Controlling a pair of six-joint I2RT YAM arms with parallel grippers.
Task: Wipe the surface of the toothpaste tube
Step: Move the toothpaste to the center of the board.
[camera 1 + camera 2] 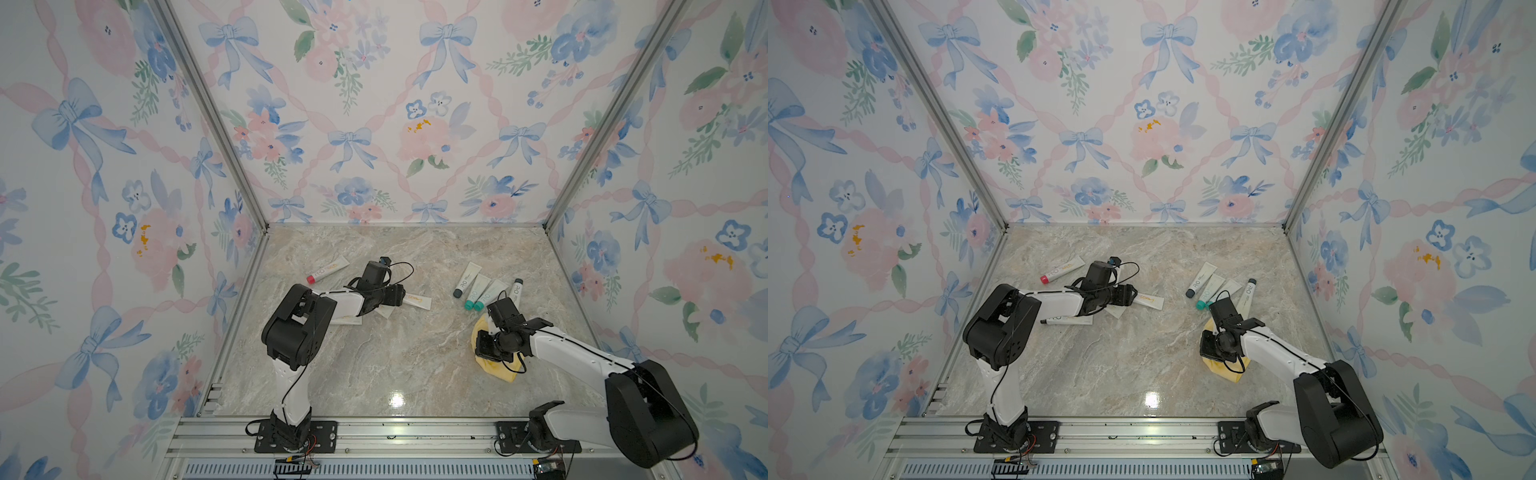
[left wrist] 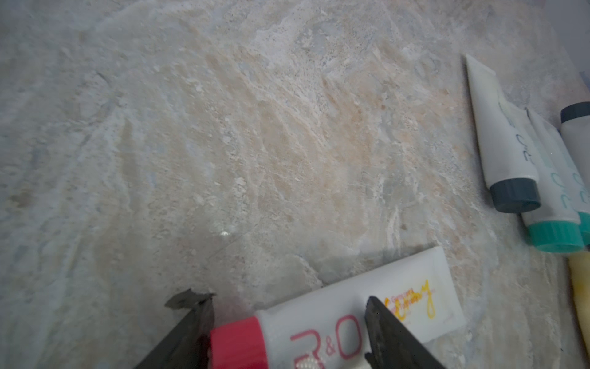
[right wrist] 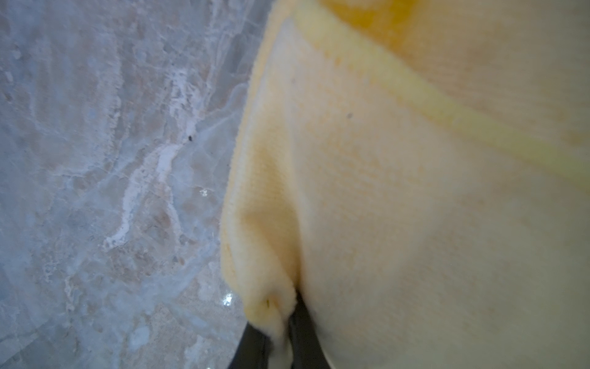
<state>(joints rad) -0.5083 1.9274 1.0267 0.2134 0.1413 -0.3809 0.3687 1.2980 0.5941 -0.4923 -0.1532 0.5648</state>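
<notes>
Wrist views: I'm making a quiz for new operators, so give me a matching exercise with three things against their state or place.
1 left gripper
2 right gripper
3 dark-capped tube

A shut on the yellow cloth
B lying against a teal-capped tube
C open over a red-capped tube

Pairs: 1-C, 2-A, 3-B

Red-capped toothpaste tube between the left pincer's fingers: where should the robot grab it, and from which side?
Probably the plump body just behind the red cap, coming from above and pinching across its two long edges. The tube lies flat on the marble, and its crimped end looks too thin. The left pincer straddles the cap end, open.
</notes>
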